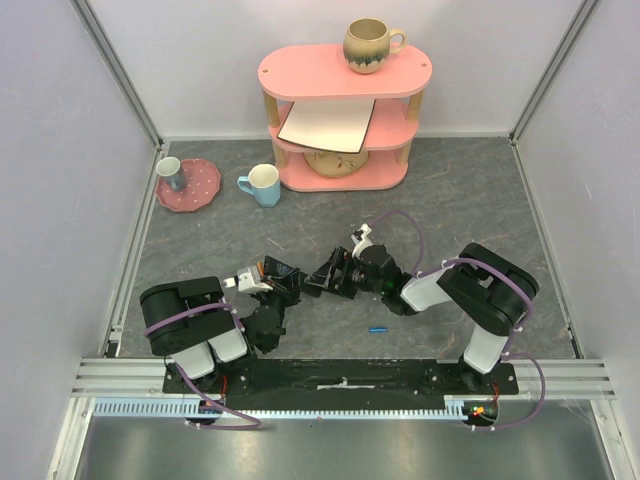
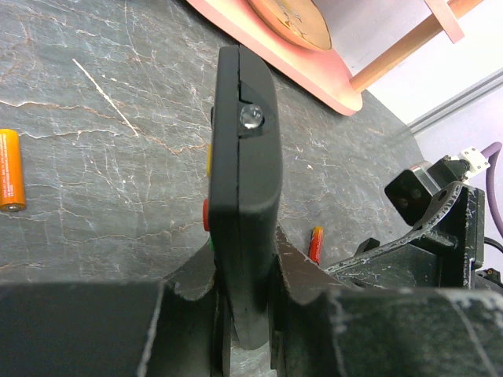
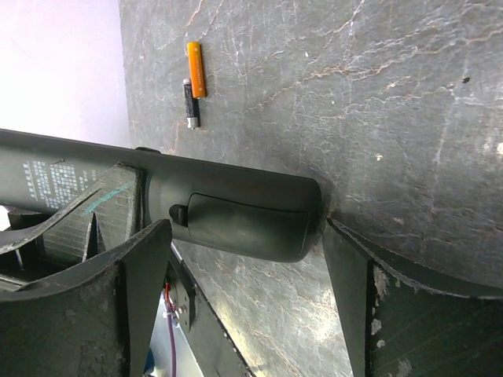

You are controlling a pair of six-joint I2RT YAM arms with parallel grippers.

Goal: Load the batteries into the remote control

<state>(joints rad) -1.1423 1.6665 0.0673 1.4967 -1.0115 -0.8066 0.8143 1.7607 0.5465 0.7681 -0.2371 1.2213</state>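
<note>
The black remote control [image 2: 245,157] stands on its edge in my left gripper [image 2: 244,263], which is shut on its lower end; red, yellow and green buttons show on its left side. In the right wrist view the remote's back with its closed battery cover [image 3: 247,220] lies between the open fingers of my right gripper [image 3: 245,228], which straddle its end. A red-orange battery [image 2: 316,243] and an orange battery [image 2: 9,181] lie on the table. A small blue battery [image 1: 378,328] lies in front of the right arm. Both grippers, left [image 1: 283,280] and right [image 1: 325,277], meet mid-table.
An orange battery [image 3: 195,69] and a dark battery [image 3: 190,102] lie side by side in the right wrist view. A pink shelf [image 1: 400,78] with a mug [image 1: 370,45] stands at the back. A blue mug [image 1: 262,185] and a pink plate [image 1: 205,190] are back left.
</note>
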